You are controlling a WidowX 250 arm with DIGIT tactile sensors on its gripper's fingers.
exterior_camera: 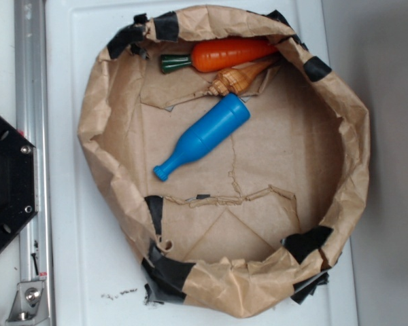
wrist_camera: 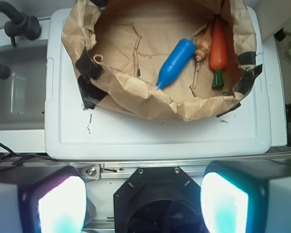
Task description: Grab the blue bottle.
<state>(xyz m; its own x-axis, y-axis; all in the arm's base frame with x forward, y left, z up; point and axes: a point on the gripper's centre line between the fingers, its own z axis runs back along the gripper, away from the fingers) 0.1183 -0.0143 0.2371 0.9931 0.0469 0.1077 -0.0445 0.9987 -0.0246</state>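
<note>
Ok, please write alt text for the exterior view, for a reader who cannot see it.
A blue bottle lies on its side inside a round brown paper basket on a white surface, neck pointing lower left. Behind it, by the far wall, lie a tan shell and an orange carrot. No gripper is in this view.
</note>
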